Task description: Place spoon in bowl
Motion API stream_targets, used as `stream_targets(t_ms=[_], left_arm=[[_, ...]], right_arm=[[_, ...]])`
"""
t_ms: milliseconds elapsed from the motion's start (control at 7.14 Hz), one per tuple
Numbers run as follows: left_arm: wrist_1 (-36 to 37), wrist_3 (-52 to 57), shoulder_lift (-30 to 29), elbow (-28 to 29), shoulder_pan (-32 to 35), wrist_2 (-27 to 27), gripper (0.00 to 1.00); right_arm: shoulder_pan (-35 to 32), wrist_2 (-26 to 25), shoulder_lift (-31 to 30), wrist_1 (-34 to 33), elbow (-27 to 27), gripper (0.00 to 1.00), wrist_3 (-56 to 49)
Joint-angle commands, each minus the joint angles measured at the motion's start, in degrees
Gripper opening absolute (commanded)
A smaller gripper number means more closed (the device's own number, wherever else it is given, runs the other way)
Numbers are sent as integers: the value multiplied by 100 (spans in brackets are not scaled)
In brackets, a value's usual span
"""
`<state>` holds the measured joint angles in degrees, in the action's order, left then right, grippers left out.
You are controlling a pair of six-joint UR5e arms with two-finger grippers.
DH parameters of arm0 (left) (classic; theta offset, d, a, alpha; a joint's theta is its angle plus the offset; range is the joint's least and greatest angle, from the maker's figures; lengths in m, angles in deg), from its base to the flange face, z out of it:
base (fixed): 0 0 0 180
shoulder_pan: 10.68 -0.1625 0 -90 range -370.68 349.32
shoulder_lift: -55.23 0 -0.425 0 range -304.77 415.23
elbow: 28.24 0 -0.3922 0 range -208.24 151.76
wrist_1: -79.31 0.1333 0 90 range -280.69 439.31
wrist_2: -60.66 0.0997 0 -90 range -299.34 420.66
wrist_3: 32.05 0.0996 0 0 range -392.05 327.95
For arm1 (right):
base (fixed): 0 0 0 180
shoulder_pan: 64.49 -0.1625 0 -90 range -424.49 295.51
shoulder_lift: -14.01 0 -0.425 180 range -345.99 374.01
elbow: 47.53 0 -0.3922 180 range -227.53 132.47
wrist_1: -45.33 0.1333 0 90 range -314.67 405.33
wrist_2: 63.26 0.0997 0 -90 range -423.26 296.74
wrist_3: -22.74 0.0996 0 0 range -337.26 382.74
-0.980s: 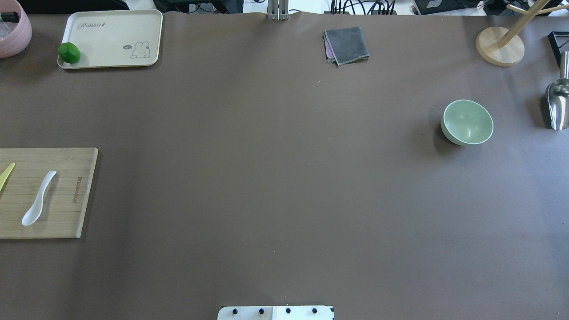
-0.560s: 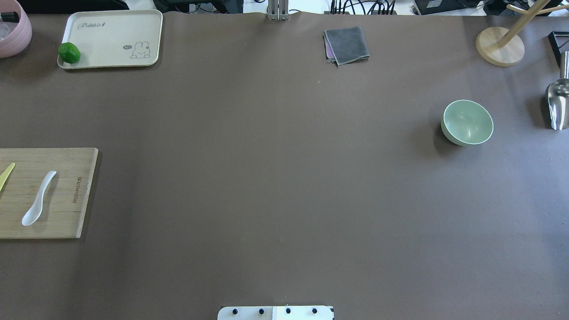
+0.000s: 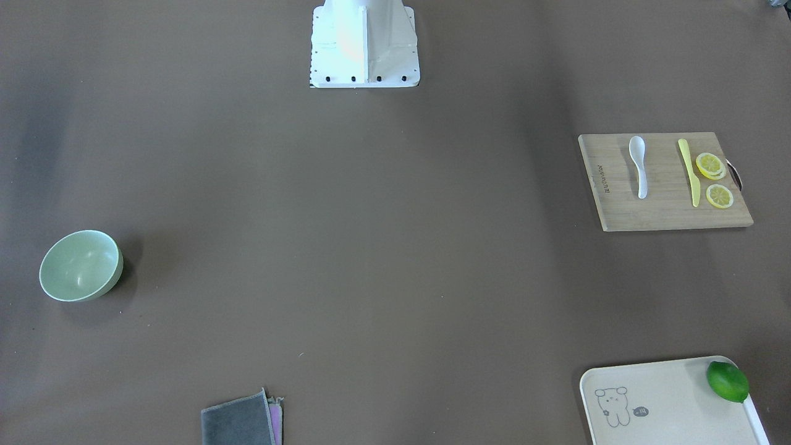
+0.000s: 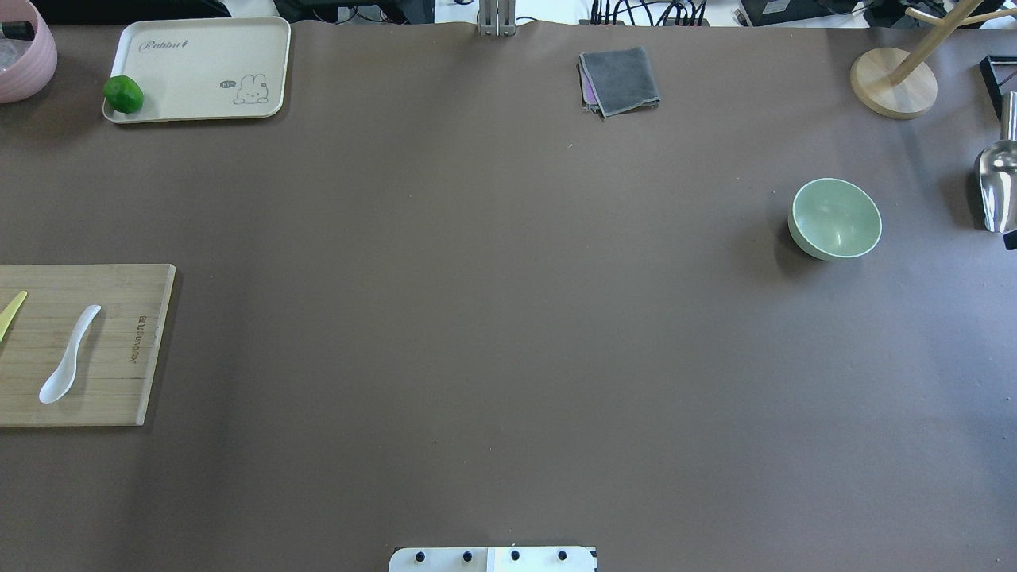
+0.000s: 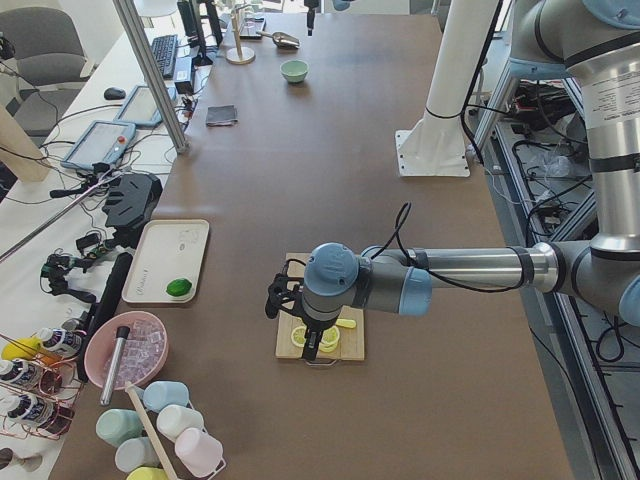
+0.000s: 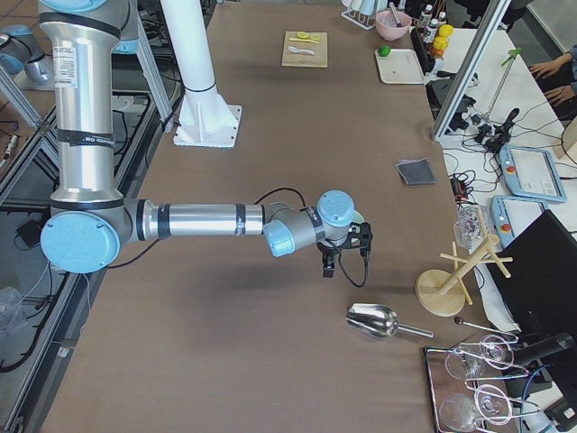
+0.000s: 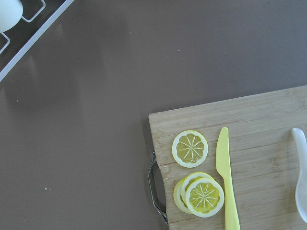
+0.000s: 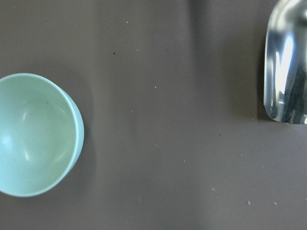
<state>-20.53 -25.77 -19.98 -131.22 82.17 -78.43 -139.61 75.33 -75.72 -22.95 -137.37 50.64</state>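
The white spoon (image 4: 70, 353) lies on a bamboo cutting board (image 4: 119, 381) at the table's left edge, scoop toward the robot. It also shows in the front view (image 3: 638, 165) and at the right edge of the left wrist view (image 7: 301, 177). The empty mint-green bowl (image 4: 834, 218) stands far off on the right side and shows in the right wrist view (image 8: 33, 134). My left gripper (image 5: 318, 340) hovers over the board's lemon end. My right gripper (image 6: 328, 267) hovers between the bowl and a metal scoop. I cannot tell whether either is open or shut.
A yellow knife (image 3: 687, 170) and lemon slices (image 3: 710, 165) share the board. A metal scoop (image 4: 997, 187) lies right of the bowl, a wooden stand (image 4: 894, 83) behind it. A grey cloth (image 4: 620, 79), a tray (image 4: 199, 67) with a lime (image 4: 123, 94) and a pink bowl (image 4: 24, 52) line the far edge.
A small dark part has come into the overhead view at the right edge, just below the metal scoop. The spoon and the bowl have not moved.
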Motion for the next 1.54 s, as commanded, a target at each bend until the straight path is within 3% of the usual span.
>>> stream_targets(t_ms=[0, 140, 560, 840, 980, 1120, 1260, 1400], left_arm=[[9, -13, 7, -3, -12, -4, 98], [9, -4, 33, -3, -12, 4, 98], [9, -13, 42, -3, -12, 13, 98], [9, -21, 42, -3, -12, 13, 98], [0, -21, 42, -3, -12, 5, 98], [0, -13, 42, -11, 5, 5, 98], [0, -13, 42, -11, -12, 5, 98], [0, -91, 42, -11, -12, 5, 98]], right_arm=[[478, -190, 647, 43, 397, 100, 668], [724, -470, 789, 69, 415, 100, 977], [1165, -631, 878, 526, 731, 98, 1384], [1219, -701, 869, 535, 793, 86, 1385], [1219, -728, 869, 535, 793, 62, 1393], [1219, -719, 869, 535, 785, 21, 1394], [1219, -719, 869, 527, 793, 0, 1394], [1219, -719, 878, 535, 785, 0, 1402]])
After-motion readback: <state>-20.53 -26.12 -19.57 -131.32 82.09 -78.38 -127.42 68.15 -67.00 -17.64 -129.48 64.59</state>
